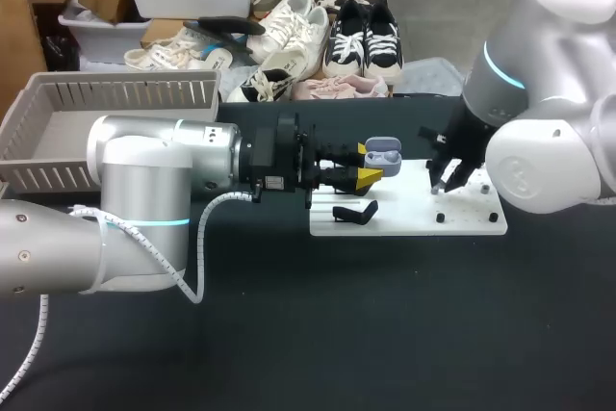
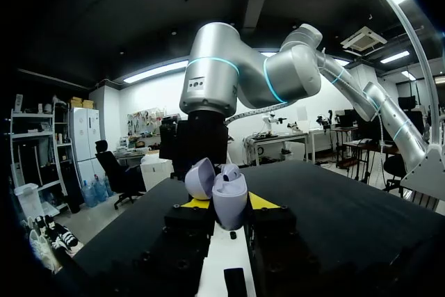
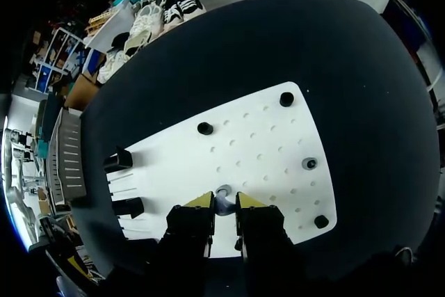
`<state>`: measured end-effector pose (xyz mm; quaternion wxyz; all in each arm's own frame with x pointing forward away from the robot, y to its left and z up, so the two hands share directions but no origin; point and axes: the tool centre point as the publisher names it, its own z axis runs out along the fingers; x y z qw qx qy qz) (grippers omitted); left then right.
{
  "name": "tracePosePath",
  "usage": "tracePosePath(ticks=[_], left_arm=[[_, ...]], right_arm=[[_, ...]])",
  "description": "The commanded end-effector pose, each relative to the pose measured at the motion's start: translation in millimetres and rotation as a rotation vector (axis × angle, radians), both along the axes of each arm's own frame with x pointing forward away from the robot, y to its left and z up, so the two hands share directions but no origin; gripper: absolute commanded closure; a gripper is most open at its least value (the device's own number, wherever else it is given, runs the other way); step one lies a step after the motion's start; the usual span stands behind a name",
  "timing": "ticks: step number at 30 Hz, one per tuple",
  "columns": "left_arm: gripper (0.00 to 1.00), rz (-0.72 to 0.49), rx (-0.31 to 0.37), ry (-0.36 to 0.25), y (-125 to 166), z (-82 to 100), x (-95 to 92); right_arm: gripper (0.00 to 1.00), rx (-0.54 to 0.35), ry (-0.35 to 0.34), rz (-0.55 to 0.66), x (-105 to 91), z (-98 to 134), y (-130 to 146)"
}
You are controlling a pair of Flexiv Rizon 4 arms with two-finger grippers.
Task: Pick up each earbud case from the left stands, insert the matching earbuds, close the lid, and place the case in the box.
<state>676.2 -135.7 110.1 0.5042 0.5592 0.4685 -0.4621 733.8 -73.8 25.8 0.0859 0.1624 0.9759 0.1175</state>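
Setting: robotics lab, test bench. Evidence: two grey-and-white robot arms with lit blue rings, left arm (image 1: 144, 199) and right arm (image 1: 549, 141), at a black surface (image 1: 337, 334). On it lies a white drilled board (image 1: 472, 223) carrying black pegs (image 3: 204, 129) and small black stands (image 1: 354, 212). A grey slatted box (image 1: 125, 93) sits at the far left corner.

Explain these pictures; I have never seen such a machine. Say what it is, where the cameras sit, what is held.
A two-armed robot stands at a black table. One picture looks down from above and behind; the two round ones come from wrist cameras. The left gripper holds an open lilac earbud case. The right gripper is down at a white board, a small grey piece, likely an earbud, right at it; whether it is gripped I cannot tell. A black stand sits on the board; a grey box stands at the table's far left.
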Motion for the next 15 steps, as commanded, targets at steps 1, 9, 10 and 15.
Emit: tracePosePath(ticks=[1,9,10,15], left_arm=[[1.00,0.003,-0.002,-0.001,0,-0.3,-0.5],[1.00,0.003,-0.002,-0.001,0,-0.3,-0.5],[1.00,0.003,-0.002,-0.001,0,-0.3,-0.5],[1.00,0.003,-0.002,-0.001,0,-0.3,-0.5]], right_arm=[[1.00,0.000,-0.007,-0.005,-3.5,4,-2],[1.00,0.012,-0.022,-0.016,-9.8,13,-6],[1.00,0.015,-0.025,-0.019,-10.7,14,-6],[1.00,0.033,-0.041,-0.031,-15.9,28,-11]])
